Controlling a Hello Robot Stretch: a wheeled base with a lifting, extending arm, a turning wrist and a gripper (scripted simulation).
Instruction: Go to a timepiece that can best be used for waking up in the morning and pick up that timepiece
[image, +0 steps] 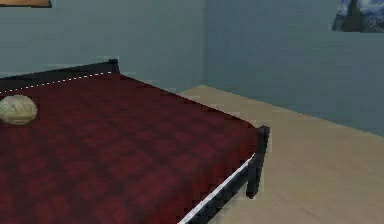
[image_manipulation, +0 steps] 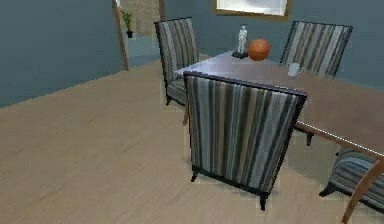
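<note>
Timepiece position: cannot be told, so its bearing from the gripper cannot be fixed. The gripper's state and load cannot be told either. Forward view: red plaid bed (image: 120, 140) spans 6 to 9 o'clock. Arm side view: dining table (image_manipulation: 320, 100) at 3 o'clock, striped chair (image_manipulation: 240, 130) at 6. Pale ball (image: 17, 109) lies on the bed at 9. Orange ball (image_manipulation: 259, 49) rests on the table at 1. Judgement: the next move is a search, likely around the bed head.

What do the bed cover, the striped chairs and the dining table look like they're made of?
Bed cover: soft cloth, matt, with a dark red plaid weave. Nearest striped chair: upholstered striped fabric on dark, probably wooden legs. Table: likely polished wood, brown with a light sheen.
</note>
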